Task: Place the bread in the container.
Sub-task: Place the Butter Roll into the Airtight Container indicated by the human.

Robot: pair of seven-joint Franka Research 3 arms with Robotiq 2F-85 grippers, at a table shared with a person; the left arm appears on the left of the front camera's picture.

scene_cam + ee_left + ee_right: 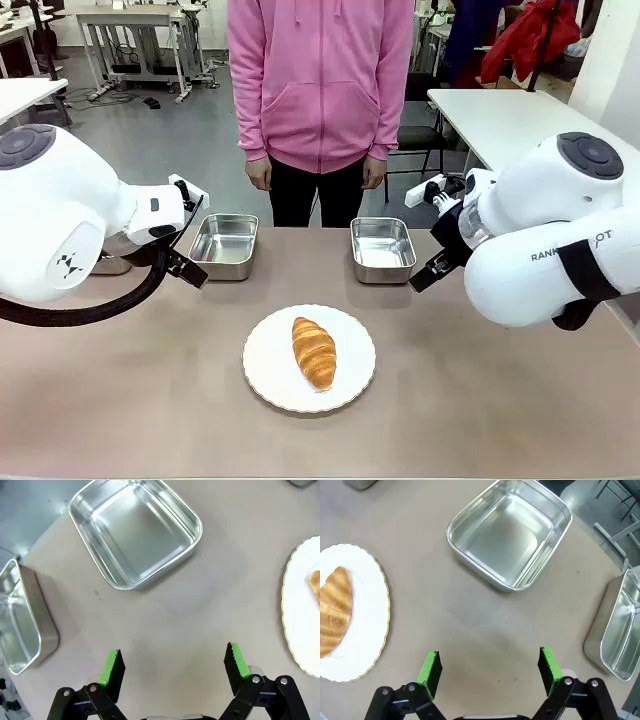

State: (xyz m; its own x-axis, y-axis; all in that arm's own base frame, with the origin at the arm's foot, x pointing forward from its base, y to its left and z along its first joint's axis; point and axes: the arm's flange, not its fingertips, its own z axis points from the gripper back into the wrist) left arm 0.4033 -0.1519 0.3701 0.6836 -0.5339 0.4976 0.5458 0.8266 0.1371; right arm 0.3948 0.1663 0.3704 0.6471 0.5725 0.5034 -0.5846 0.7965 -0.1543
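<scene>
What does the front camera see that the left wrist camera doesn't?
The front camera adds the person in a pink hoodie, the right arm and the whole croissant. The left wrist camera adds a close look at the left claw, its green pads spread wide open. Both share the white plate and the empty steel tray near that claw.

In your left wrist view the right edge cuts the plate [300, 625] and leaves just a sliver of the bread [316, 586], and a tray [20, 625] runs off the left edge. In your right wrist view the bread is clipped at the left edge.
</scene>
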